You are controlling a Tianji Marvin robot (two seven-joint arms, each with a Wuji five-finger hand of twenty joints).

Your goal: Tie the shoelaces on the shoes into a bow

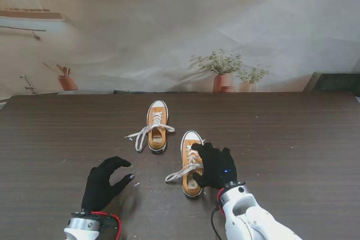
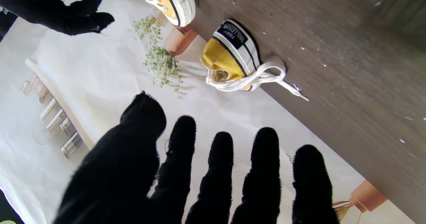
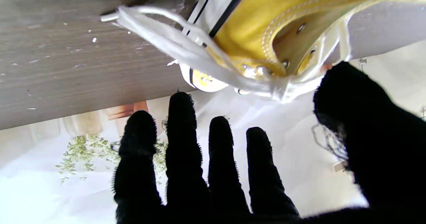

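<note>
Our right hand (image 1: 216, 166) rested spread over the near shoe (image 1: 190, 164) – gripping nothing we could see. Our left hand (image 1: 104, 182), at eight o'clock, hovered open over the table (image 1: 292, 139) – empty.

Materials: cloth, rubber, wood grain.
Desk (image 1: 292, 139): dark matt wood-grain, w/ pale specks. Shoes (image 1: 157, 127): yellow canvas, white rubber toe caps, flat white cloth laces (image 3: 186, 47), shiny metal eyelets. Both hands (image 1: 216, 167) in fuzzy black knit gloves.

Right robot hand (image 3: 233, 170) spread beside yellow shoe (image 3: 286, 27), white laces (image 3: 186, 47) loose.
</note>
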